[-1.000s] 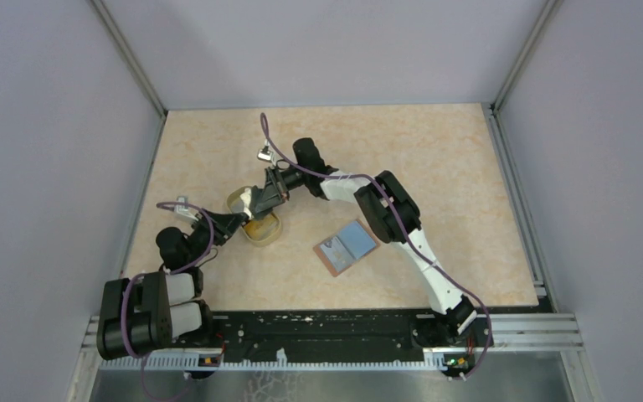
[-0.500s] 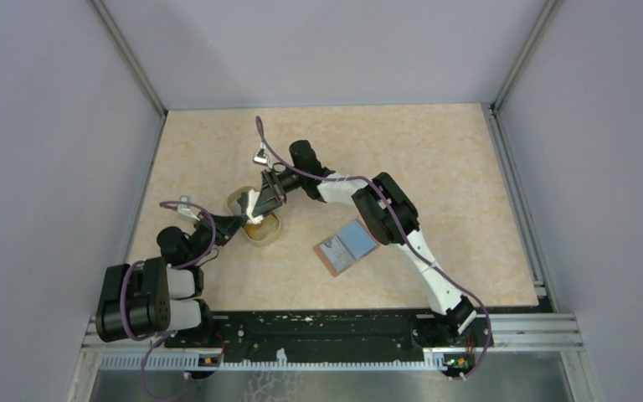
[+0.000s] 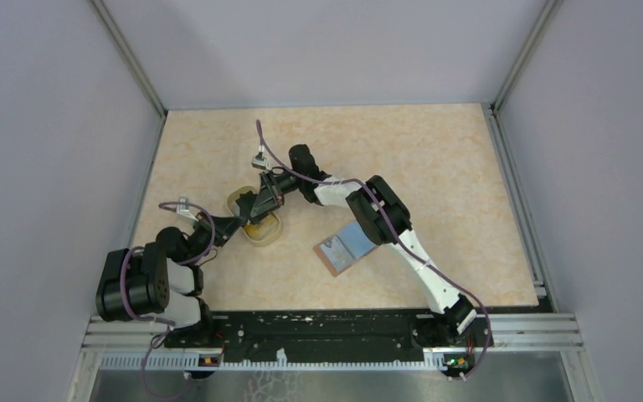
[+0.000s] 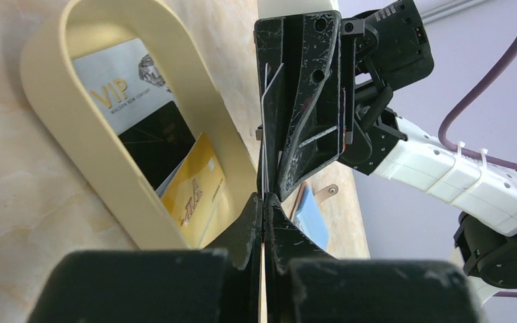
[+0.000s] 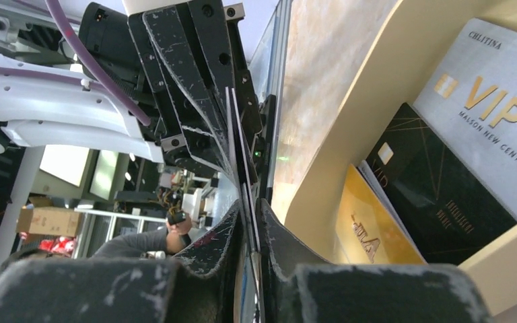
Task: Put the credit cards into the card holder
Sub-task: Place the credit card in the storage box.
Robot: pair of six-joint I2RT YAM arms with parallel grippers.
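Cup (image 4: pixel 87 175) by your desk's (image 3: pixel 435 167) left edge holds cards (image 4: pixel 124 87); left claw (image 4: pixel 264 200) pinches another card (image 4: pixel 262 148), right claw (image 5: pixel 250 208) narrow around it.

Off-task items on your bench, seen from above.
Cream opaque cup (image 3: pixel 266 233) rests on your beige marbled table (image 3: pixel 435 159), left of centre; its oval rim looks thick and rounded. Lavender-grey walls (image 3: pixel 326 50) close three sides, and a black rail (image 3: pixel 318 331) runs along the near edge.
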